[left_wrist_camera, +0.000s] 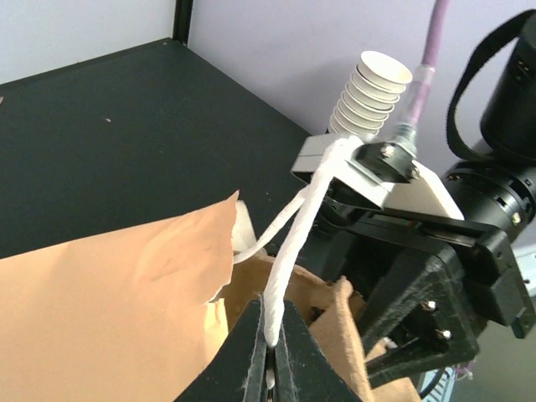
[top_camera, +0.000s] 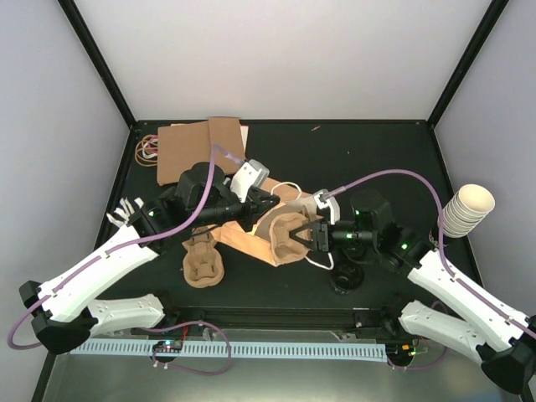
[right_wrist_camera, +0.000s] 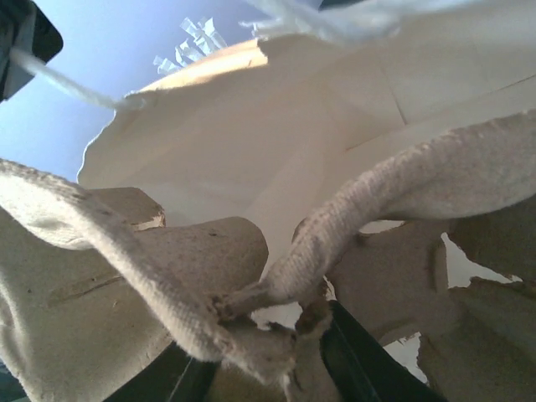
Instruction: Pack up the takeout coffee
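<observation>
Left gripper (left_wrist_camera: 270, 327) is pressed together on the white twisted cord handle (left_wrist_camera: 293, 243) of a tan paper bag (left_wrist_camera: 109, 285); the cord runs taut up from the fingertips and the bag's smooth, creased wall has a torn-looking wavy top edge. Right gripper (top_camera: 310, 235) pinches the rim of a brown moulded-pulp tray (top_camera: 287, 234), rough and fibrous with rounded pockets, sitting at the bag's mouth. The right wrist view is nearly filled by pulp and the tray's thick, rough rim, so how far the tray is in the bag is hard to tell. A second pulp tray (top_camera: 203, 261) lies flat on the matte black table (top_camera: 360, 159), just left of the bag. One takeout coffee cup (top_camera: 346, 276), dark with a round black lid, stands on the table close under the right arm, outside both trays (any others are hidden or lost against the black top). A ribbed stack of cream paper cups (top_camera: 467, 209) sits at the right edge. Flat brown bags (top_camera: 197, 146) and rubber bands (top_camera: 148, 149) lie in the far left corner. The far right of the table is open; the centre is crowded by both arms.
</observation>
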Robot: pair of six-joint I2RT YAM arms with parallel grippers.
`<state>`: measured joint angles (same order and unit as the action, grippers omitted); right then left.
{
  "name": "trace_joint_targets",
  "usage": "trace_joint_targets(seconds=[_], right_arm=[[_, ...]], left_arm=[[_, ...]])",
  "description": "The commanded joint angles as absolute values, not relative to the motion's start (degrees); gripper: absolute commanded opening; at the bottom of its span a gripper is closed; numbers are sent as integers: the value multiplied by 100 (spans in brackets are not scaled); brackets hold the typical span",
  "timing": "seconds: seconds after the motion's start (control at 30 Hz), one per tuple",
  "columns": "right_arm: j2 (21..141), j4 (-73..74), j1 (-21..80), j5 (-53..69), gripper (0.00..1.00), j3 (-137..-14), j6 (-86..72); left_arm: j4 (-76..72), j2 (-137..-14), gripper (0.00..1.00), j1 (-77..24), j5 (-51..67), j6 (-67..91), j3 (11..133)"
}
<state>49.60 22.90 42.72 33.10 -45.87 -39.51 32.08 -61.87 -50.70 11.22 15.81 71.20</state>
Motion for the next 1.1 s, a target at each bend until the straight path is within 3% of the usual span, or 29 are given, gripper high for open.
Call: trace_joint_targets(seconds=[0.0, 0.17, 0.37, 1.07], right_arm=[[5119, 1632, 4297, 3388, 31, -4747, -3849], [5146, 1231, 4296, 3557, 32, -4809, -3179], [5509, 2099, 4293, 3561, 35, -5208, -2071], [4783, 3303, 4285, 2000, 34, -4844, -1803]], left_arm=[[3027, -6029, 1, -5038, 1510, 1448, 7118], [3036, -5999, 2, -5036, 1571, 1439, 7052], [3071, -5988, 2, -5036, 1604, 1399, 7106], [3261, -5850, 2, -5036, 1525, 1212, 7245]])
